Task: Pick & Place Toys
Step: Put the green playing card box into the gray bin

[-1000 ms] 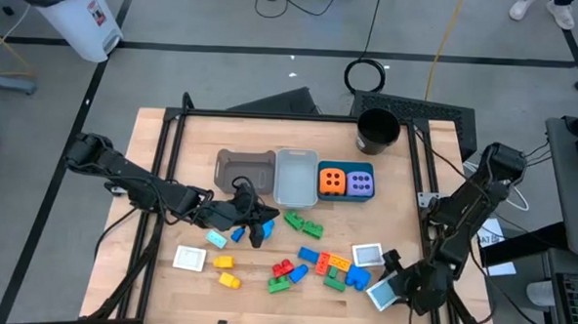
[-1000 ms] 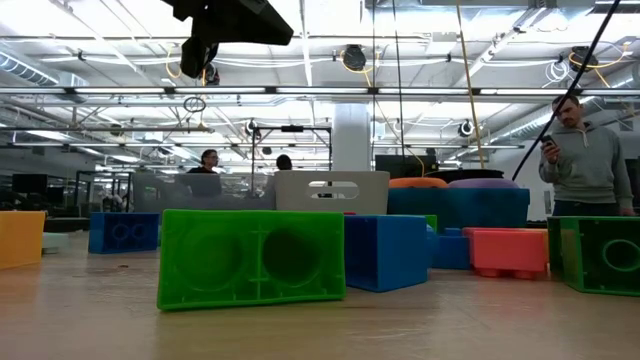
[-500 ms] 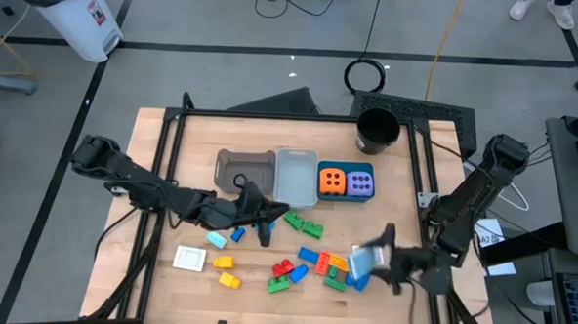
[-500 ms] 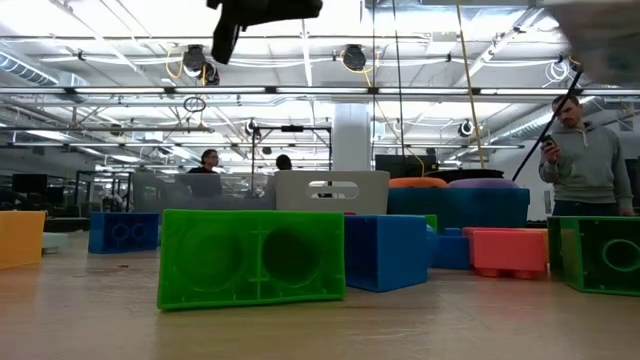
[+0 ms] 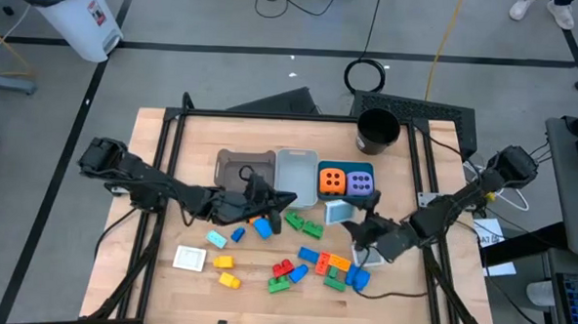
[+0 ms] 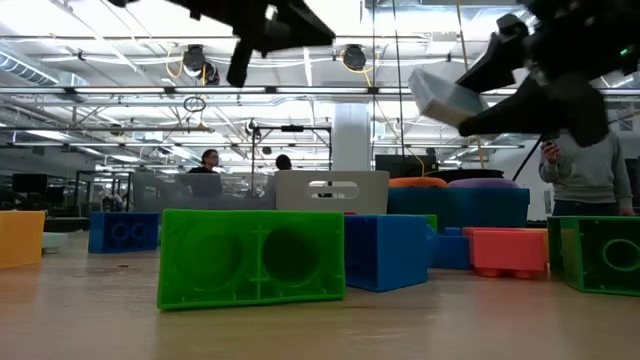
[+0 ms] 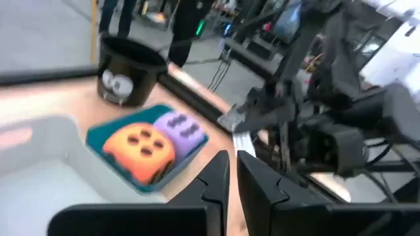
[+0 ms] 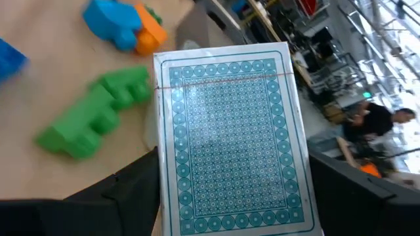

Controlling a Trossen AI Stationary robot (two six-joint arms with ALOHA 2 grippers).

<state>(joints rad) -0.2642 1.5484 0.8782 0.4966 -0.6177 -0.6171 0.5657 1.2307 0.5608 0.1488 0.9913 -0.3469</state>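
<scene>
With two dotted cubes (image 5: 344, 182) already binned and bricks (image 5: 309, 263) still strewn over the tabletop (image 5: 171, 176), the right claw (image 5: 350, 223), clamped on a card deck (image 5: 338, 213), hangs above them while the left claw (image 5: 268, 202) hovers pinched together, empty.
</scene>
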